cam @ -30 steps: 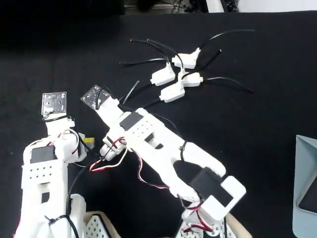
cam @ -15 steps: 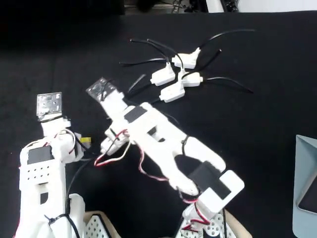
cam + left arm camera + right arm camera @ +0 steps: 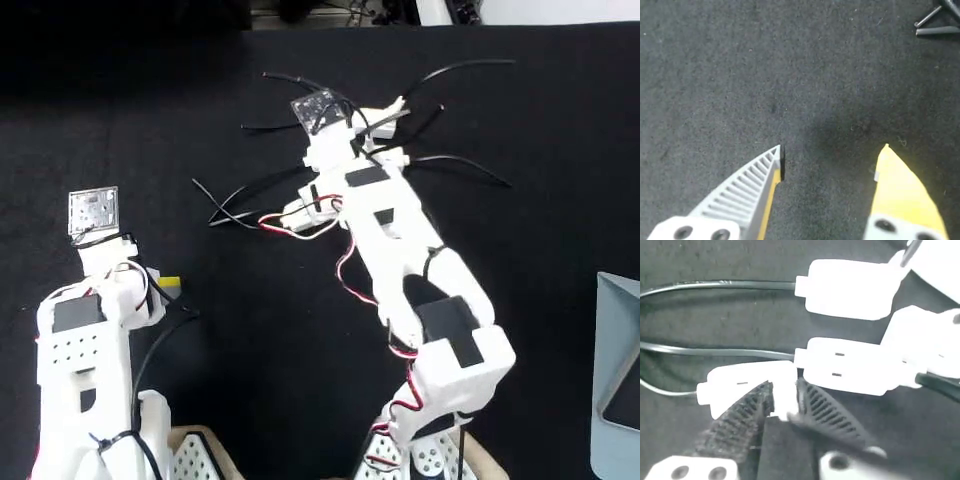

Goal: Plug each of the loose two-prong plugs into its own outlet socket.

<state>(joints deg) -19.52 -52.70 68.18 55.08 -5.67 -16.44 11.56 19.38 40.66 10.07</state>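
**Right arm.** The right gripper [image 3: 784, 387] is clenched on a white plug [image 3: 735, 385], with white body showing in the narrow gap between its fingertips. The grip sits at the plug end nearest a slotted white socket [image 3: 850, 367], which lies just ahead of the fingertips. Whether plug and socket touch cannot be told. Holding close to the mating end probably serves alignment. The cord [image 3: 715, 352] trails off to one side of the jaws, clear of the grip. A second white connector [image 3: 847, 287] lies farther ahead, apart from the socket. The prongs are hidden, so seating cannot be confirmed.

**Left arm.** The left gripper [image 3: 832, 147] is released, its jaws wide apart with only bare black mat [image 3: 740, 75] beneath them. It appears parked aside to leave the working arm room.
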